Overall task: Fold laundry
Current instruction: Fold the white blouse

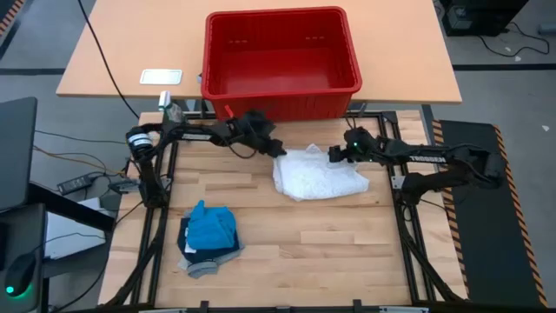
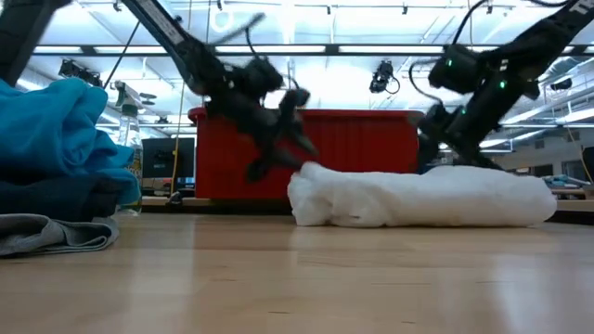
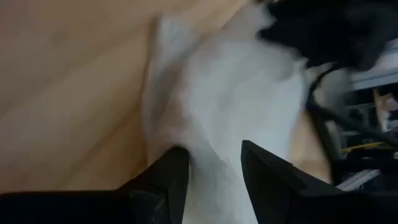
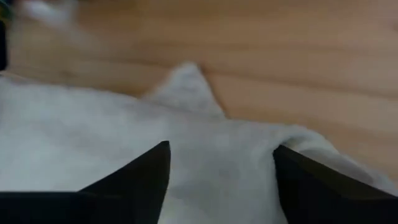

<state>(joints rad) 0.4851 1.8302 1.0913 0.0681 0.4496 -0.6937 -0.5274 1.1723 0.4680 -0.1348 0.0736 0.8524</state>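
Observation:
A white cloth (image 1: 319, 175) lies in a rough, low, flat-topped bundle on the wooden table, right of the middle. My left gripper (image 1: 276, 148) hovers at its far left end, open, fingers slanting down with cloth showing between them (image 3: 214, 152). My right gripper (image 1: 334, 156) stands open over the cloth's far right part (image 4: 221, 149). Neither plainly touches it. At the near left a bright blue garment (image 1: 213, 228) rests on a navy garment (image 1: 186, 236), which lies on a grey piece (image 1: 205, 264).
A red plastic basket (image 1: 280, 61) stands on the far table just behind both grippers. A white card (image 1: 162, 76) lies on that table to the left. Bare wood stretches between the stacked clothes and the white cloth, and along the near edge.

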